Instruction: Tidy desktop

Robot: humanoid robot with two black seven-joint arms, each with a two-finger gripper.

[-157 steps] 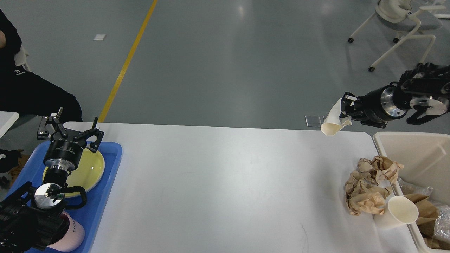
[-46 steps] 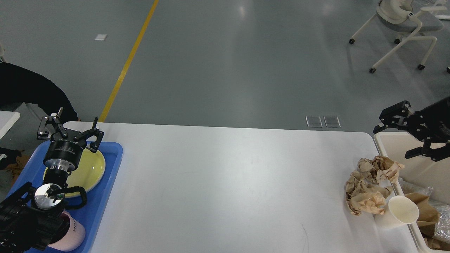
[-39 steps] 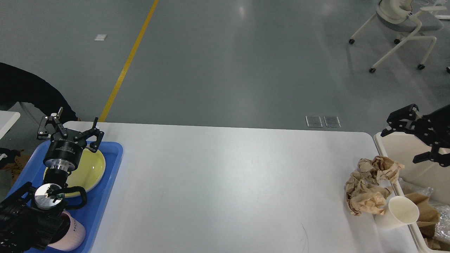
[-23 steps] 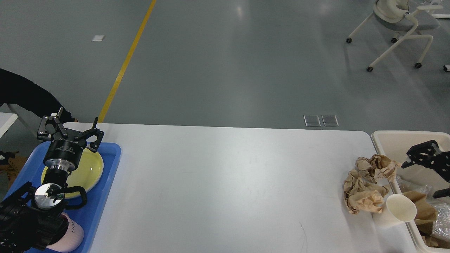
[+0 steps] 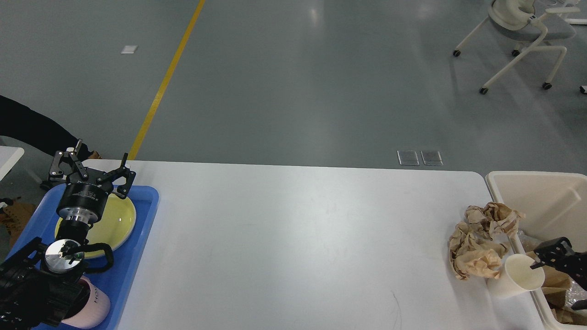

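Note:
The desktop (image 5: 298, 238) is a wide white tabletop. At its right end lie crumpled brown paper (image 5: 477, 247) and a white paper cup (image 5: 516, 277), standing upright. My right gripper (image 5: 554, 285) hangs low at the right edge, open, over the bin's front part, its upper finger (image 5: 550, 250) just right of the cup's rim. It holds nothing. My left gripper (image 5: 89, 170) stands open and empty above the far end of a blue tray (image 5: 137, 256).
The tray holds a yellow plate (image 5: 117, 220) and a pink cup (image 5: 96, 305), partly hidden by my left arm. A beige bin (image 5: 532, 192) at the table's right end contains brown paper and plastic. White chairs (image 5: 523, 32) stand far back right.
My right gripper, shut on a crushed white cup 3.4 s ago, is open and empty; it swung right over the bin and sank toward the near side. The left arm stayed put.

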